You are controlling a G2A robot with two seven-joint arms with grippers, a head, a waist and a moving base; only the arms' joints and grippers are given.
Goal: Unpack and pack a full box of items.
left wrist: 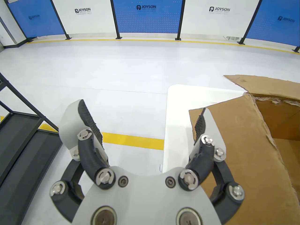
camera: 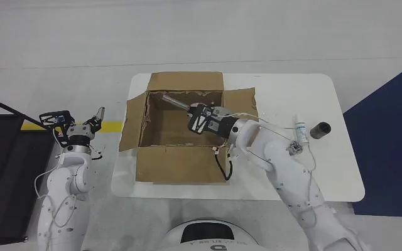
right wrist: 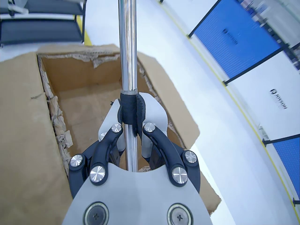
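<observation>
Logo-marked panels [left wrist: 145, 19] behind, right fingers [right wrist: 131, 111] clamp a steel rod [right wrist: 127, 47] above the cardboard box [camera: 182, 164]; left fingers [left wrist: 90, 118] spread, empty.

Holds the white, jointed left arm [camera: 68, 179] folded at the elbow and out to its own side, with its grey-and-black two-fingered pincer [left wrist: 143, 115] spread wide. Stretches the white right arm [camera: 286, 166] forward and inward, its matching pincer [right wrist: 130, 105] clamped on a shiny steel rod [right wrist: 127, 47], black ribbed pads [right wrist: 141, 108] pressed against both sides.
</observation>
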